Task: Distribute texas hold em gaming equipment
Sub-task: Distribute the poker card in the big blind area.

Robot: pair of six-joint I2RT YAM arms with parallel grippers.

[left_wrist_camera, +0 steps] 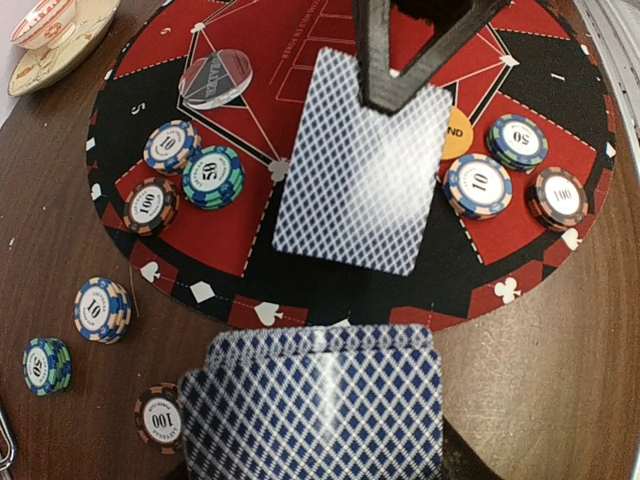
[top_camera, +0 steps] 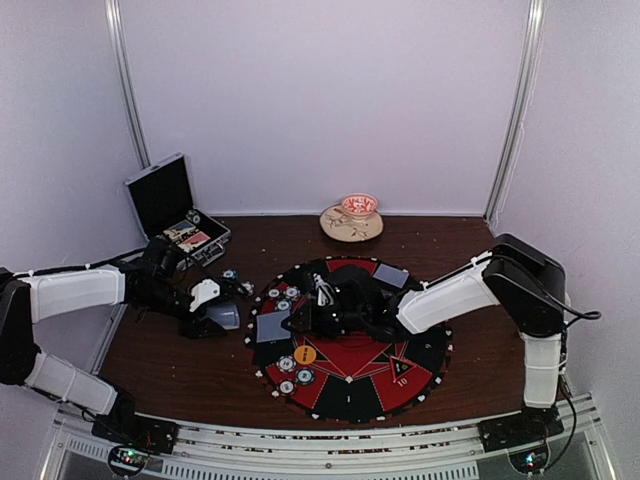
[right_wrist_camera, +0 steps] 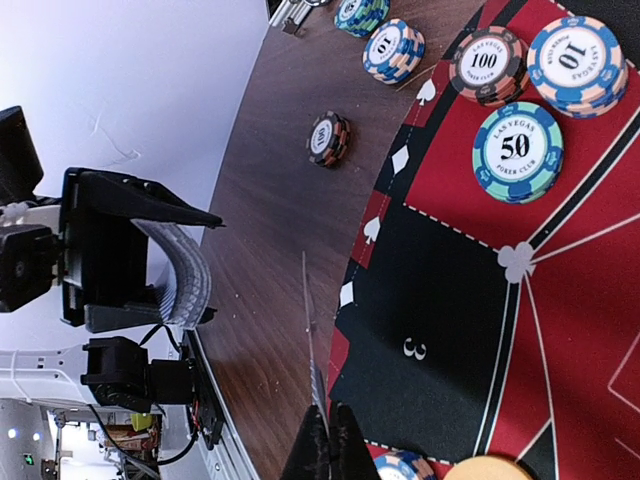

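I count nine chip stacks (left_wrist_camera: 212, 177): six on the mat (left_wrist_camera: 215, 240), three on the bare table (left_wrist_camera: 540, 380). I also see two loose cards (left_wrist_camera: 360, 170), one deck (left_wrist_camera: 310, 410), one orange disc (left_wrist_camera: 457, 132) and one clear disc (left_wrist_camera: 215, 78).

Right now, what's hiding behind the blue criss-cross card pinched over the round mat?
Behind the blue criss-cross playing card lies the round red-and-black mat, and an orange disc peeks out. The rest of that disc is covered.

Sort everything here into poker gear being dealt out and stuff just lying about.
Job: single cards in the right claw and on the mat; deck in the left claw; chip stacks on the mat and table; orange disc.
Lying about: black case; cup and saucer.
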